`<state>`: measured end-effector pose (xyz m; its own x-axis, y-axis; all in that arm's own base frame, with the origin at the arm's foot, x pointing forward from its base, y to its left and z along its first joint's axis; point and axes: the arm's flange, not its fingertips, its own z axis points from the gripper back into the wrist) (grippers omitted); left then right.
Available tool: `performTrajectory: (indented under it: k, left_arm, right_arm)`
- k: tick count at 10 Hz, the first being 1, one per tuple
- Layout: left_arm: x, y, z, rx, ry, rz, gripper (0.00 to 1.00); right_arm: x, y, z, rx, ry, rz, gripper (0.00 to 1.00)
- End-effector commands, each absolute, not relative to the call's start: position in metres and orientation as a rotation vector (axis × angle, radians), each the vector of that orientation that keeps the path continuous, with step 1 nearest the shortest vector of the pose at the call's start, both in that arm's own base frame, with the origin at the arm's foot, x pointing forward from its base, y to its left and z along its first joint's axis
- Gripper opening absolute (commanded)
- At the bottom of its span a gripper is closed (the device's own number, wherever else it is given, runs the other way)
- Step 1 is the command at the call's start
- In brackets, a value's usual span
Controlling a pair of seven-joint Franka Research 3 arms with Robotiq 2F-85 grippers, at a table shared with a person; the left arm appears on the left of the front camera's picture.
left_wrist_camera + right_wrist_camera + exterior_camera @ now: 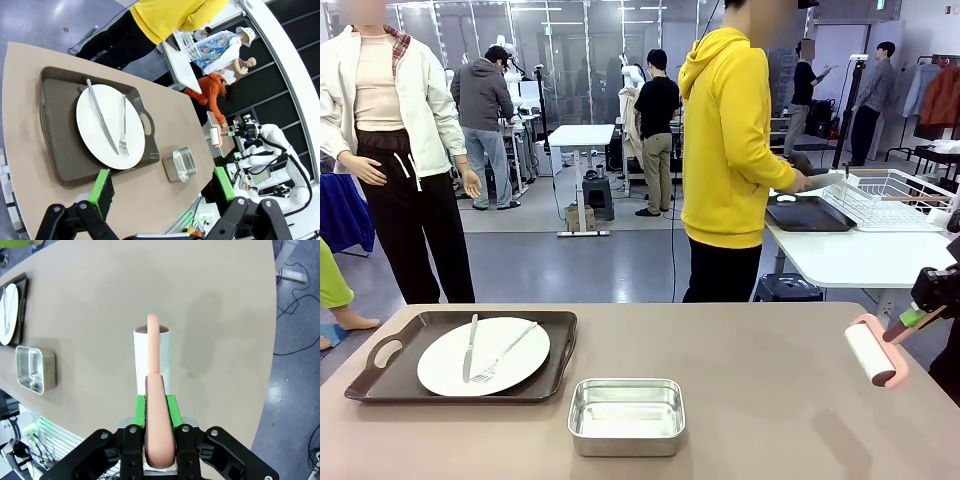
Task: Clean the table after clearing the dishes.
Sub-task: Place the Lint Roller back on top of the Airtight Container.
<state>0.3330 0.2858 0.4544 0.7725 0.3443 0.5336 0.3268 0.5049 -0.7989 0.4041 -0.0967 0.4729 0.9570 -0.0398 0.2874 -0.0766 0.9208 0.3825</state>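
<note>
From the front, we see the big brown table (750,350). At 8 o'clock on it sits a dark tray (380,352) with one white plate (515,350). A knife (470,345) and a fork (505,352) lie side by side on the plate. A small steel pan (626,415) sits at 6 o'clock, just beside the tray. At 3 o'clock a lint roller (872,352), with a white roll and a pink handle, is over the table's edge. We cannot tell if it touches the top. At 12 o'clock, behind the table, a person (725,130) in a yellow hoodie stands at a white table (860,255) with a second tray (808,215) and a wire rack (895,195).

The right wrist view adds something the front does not. There the right gripper (157,407) is clamped tight on the pink handle, with a green pad on each side. The left wrist view looks down on the tray from above. There the left gripper (162,184) has its fingers spread wide and holds nothing.
</note>
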Motion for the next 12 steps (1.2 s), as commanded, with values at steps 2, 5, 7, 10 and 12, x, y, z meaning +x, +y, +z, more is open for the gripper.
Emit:
performTrajectory:
  k: [2, 5, 7, 10, 12]
  left_arm:
    - [0.330, 0.287, 0.455, -1.070, -0.726, -0.003, 1.00]
    - [0.330, 0.287, 0.455, -1.070, -0.726, -0.003, 1.00]
    - [0.330, 0.287, 0.455, -1.070, -0.726, -0.003, 1.00]
    - [0.330, 0.287, 0.455, -1.070, -0.726, -0.003, 1.00]
    - [0.330, 0.287, 0.455, -1.070, -0.726, -0.003, 1.00]
  right_arm:
    - [0.405, -0.095, 0.475, 0.386, -0.296, 0.018, 0.20]
    - [0.405, -0.095, 0.475, 0.386, -0.296, 0.018, 0.20]
    - [0.405, -0.095, 0.475, 0.386, -0.296, 0.018, 0.20]
    - [0.403, -0.070, 0.496, 0.336, -0.329, 0.199, 0.20]
    - [0.402, -0.020, 0.538, 0.362, -0.351, 0.461, 0.20]
